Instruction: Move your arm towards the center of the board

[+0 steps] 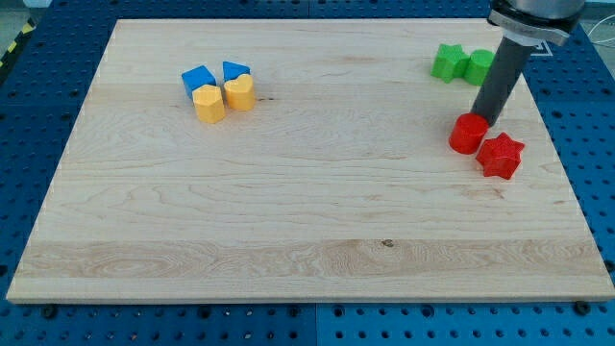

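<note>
My dark rod comes down from the view's top right, and my tip (483,117) rests at the upper right edge of a red cylinder (468,134), touching or nearly touching it. A red star block (500,155) lies just right and below the cylinder. Two green blocks sit above, one star-like (447,61) and one (479,66) partly behind the rod. At the view's upper left is a cluster of a blue block (198,79), a second blue block (235,71), a yellow block (209,104) and a second yellow block (239,93).
The wooden board (307,211) lies on a blue perforated table (29,115). The arm's body (533,14) hangs over the board's top right corner.
</note>
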Available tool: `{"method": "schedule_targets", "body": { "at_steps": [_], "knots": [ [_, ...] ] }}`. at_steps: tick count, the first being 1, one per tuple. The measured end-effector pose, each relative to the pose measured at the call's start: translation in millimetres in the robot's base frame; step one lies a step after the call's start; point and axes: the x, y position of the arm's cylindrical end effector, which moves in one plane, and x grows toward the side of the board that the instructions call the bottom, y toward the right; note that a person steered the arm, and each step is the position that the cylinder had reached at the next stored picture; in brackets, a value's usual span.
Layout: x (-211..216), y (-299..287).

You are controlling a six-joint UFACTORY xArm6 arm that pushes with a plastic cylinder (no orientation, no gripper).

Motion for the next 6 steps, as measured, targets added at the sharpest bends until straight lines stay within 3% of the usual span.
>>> {"method": "schedule_targets", "body": {
  "at_steps": [3, 6],
  "knots": [
    [-14.6, -25.3],
    [-25.5, -174.6]
  ]
}}
